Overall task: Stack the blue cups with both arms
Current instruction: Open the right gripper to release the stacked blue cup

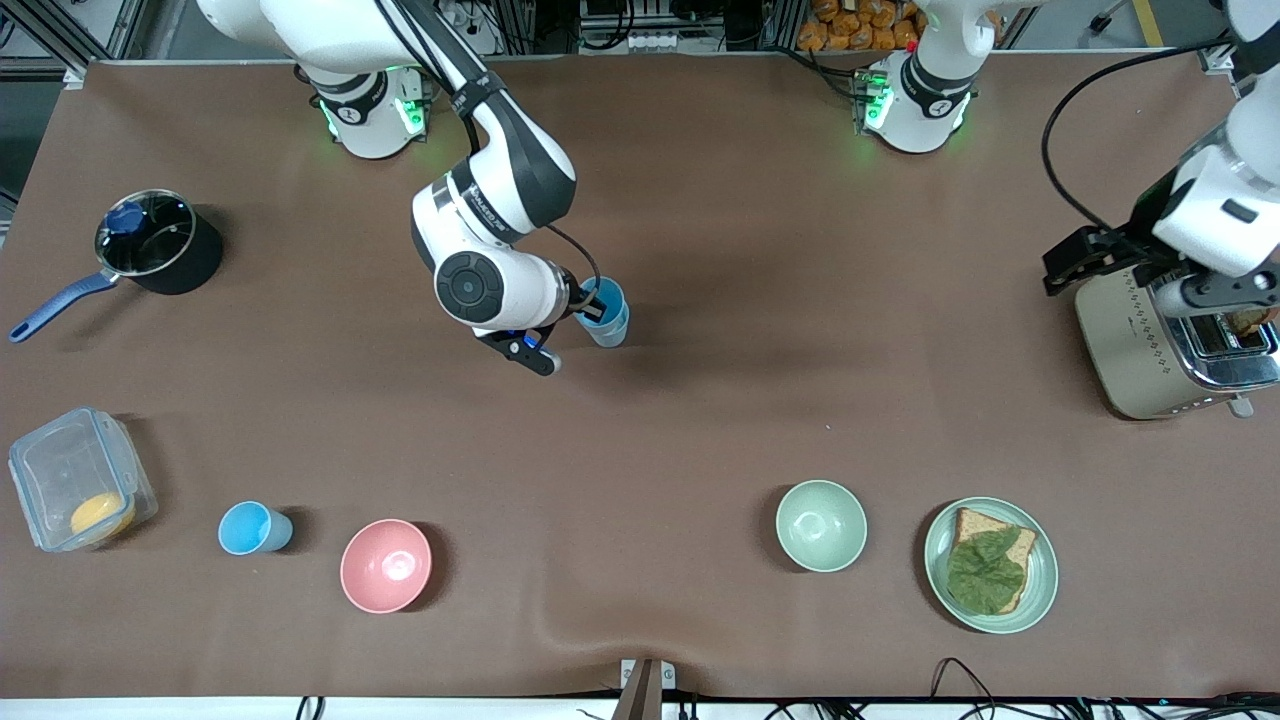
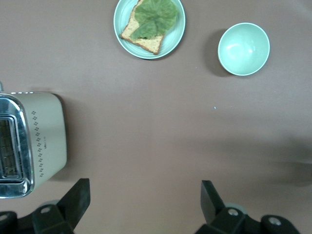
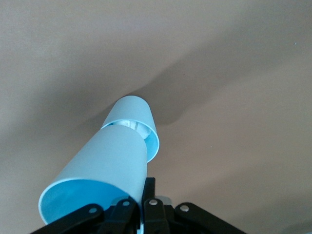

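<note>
Now we are gripping one blue cup (image 3: 95, 175) by its rim in our right gripper (image 1: 590, 310), its base entering the standing cup (image 3: 139, 119) mid-table, while our left gripper (image 2: 144, 207) is waiting open beside the toaster (image 2: 34, 141).

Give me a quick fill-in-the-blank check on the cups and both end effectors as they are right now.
1. The right end effector grips a blue cup by its ____.
2. That held cup's base sits inside a second blue cup, which stands on the ____.
3. A third blue cup stands between the clear container and the ____ bowl.
4. The left end effector, fingers open, hangs beside the ____.

Missing words: rim; table; pink; toaster
</note>
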`<state>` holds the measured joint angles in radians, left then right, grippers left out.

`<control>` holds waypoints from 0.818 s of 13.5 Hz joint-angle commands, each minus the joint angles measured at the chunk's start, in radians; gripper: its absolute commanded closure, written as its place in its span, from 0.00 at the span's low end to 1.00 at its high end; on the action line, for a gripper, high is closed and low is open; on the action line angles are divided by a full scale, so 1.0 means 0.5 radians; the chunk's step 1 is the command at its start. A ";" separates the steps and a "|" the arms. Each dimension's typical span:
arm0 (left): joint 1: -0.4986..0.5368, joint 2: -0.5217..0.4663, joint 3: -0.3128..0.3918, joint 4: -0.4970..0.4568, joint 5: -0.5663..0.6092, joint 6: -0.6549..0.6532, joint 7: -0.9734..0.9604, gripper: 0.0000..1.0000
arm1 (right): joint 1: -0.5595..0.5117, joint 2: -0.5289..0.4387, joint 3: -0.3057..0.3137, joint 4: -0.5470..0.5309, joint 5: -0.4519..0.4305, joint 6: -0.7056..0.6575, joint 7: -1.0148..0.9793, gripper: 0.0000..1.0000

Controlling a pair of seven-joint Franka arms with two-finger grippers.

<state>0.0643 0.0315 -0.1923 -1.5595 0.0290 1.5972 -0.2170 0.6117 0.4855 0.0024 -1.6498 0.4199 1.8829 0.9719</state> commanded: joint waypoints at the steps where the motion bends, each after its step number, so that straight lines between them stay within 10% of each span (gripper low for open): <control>1: -0.052 -0.066 0.105 -0.053 -0.049 -0.031 0.054 0.00 | 0.047 0.020 -0.026 -0.001 0.050 0.029 0.050 1.00; 6: -0.089 -0.103 0.164 -0.056 -0.040 -0.047 0.066 0.00 | 0.074 0.066 -0.026 -0.008 0.047 0.048 0.053 1.00; 7: -0.092 -0.100 0.167 -0.053 -0.040 -0.047 0.063 0.00 | 0.074 0.081 -0.026 -0.005 0.047 0.048 0.063 0.90; 9: -0.080 -0.078 0.155 -0.059 -0.040 -0.047 0.060 0.00 | 0.065 0.078 -0.026 -0.001 0.047 0.026 0.066 0.00; 11: -0.083 -0.063 0.142 -0.050 -0.043 -0.047 0.063 0.00 | 0.041 0.051 -0.029 0.011 0.041 -0.029 0.057 0.00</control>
<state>0.0298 0.0104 -0.1261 -1.5728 0.0290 1.5789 -0.2090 0.6320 0.5273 -0.0006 -1.6502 0.4223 1.8928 0.9903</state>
